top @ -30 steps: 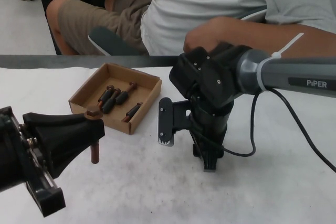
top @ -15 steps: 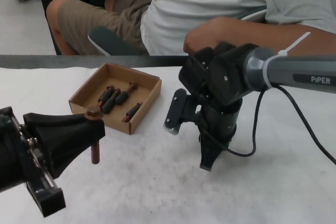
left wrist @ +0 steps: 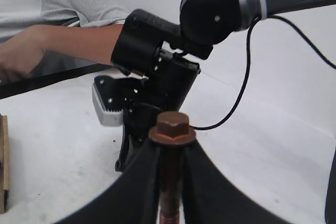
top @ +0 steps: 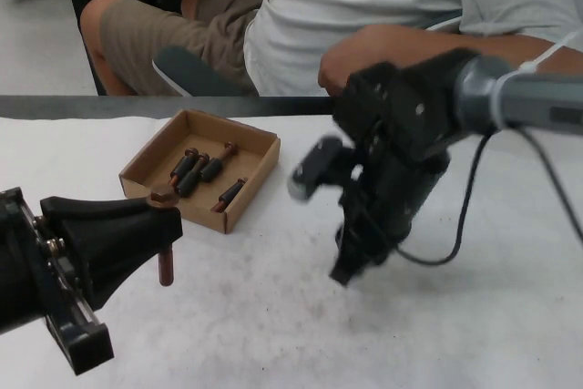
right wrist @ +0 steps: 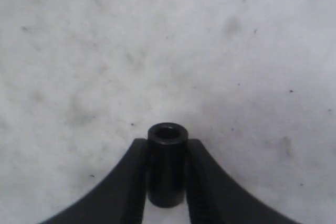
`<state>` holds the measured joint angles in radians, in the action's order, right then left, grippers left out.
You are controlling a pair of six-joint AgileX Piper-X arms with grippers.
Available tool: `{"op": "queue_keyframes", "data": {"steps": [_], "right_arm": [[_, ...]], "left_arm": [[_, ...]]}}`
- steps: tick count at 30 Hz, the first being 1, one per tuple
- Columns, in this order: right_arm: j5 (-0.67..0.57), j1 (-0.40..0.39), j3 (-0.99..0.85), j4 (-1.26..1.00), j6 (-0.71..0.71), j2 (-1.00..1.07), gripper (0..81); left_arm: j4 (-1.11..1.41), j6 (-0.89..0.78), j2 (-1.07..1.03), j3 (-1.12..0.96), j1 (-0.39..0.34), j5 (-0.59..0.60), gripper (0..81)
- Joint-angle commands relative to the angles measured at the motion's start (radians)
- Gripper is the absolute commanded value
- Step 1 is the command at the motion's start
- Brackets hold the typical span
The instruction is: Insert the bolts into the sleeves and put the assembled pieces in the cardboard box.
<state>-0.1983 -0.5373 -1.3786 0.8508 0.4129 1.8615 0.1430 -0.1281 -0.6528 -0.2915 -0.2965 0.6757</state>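
Note:
At the near left of the bench, my left gripper [top: 165,222] is shut on a rusty brown bolt [top: 165,264]. The bolt hangs head up, and its hex head [left wrist: 171,126] sits on top of the two black fingers [left wrist: 140,182]. My right gripper [top: 343,271] is at mid-bench, pointing down just above the white cloth. It is shut on a short black sleeve [right wrist: 167,158] whose open bore faces away from the cloth. The cardboard box [top: 240,210] stands at the far left and holds several assembled pieces [top: 195,171].
The right arm's black cable [top: 453,245] loops down onto the cloth beside it. White cloth [top: 273,325] covers the bench between the two grippers. The box's edge [left wrist: 2,166] lies to one side of the left gripper.
The right arm has swung and tilted, its gripper tip shifting slightly left and up off the cloth with the sleeve. The left gripper and its bolt have stayed still.

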Motion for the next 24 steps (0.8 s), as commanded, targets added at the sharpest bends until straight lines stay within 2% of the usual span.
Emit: {"op": "queue_keyframes", "data": {"steps": [1, 9, 18, 24], "right_arm": [[-0.04, -0.004, 0.002, -0.014, -0.017, -0.034, 0.2], [-0.146, -0.025, 0.315, -0.28, -0.259, -0.354, 0.2], [-0.167, -0.089, 0.595, -0.626, -0.583, -0.683, 0.2], [-0.325, -0.143, 0.644, -0.693, -0.593, -0.701, 0.2]], "left_arm": [[0.009, -0.006, 0.008, -0.001, -0.004, 0.008, 0.8], [0.013, -0.006, 0.008, -0.001, -0.004, 0.008, 0.8], [0.164, -0.009, 0.001, -0.001, -0.004, 0.006, 0.8], [0.274, -0.166, -0.067, -0.001, -0.004, 0.006, 0.8]]}}
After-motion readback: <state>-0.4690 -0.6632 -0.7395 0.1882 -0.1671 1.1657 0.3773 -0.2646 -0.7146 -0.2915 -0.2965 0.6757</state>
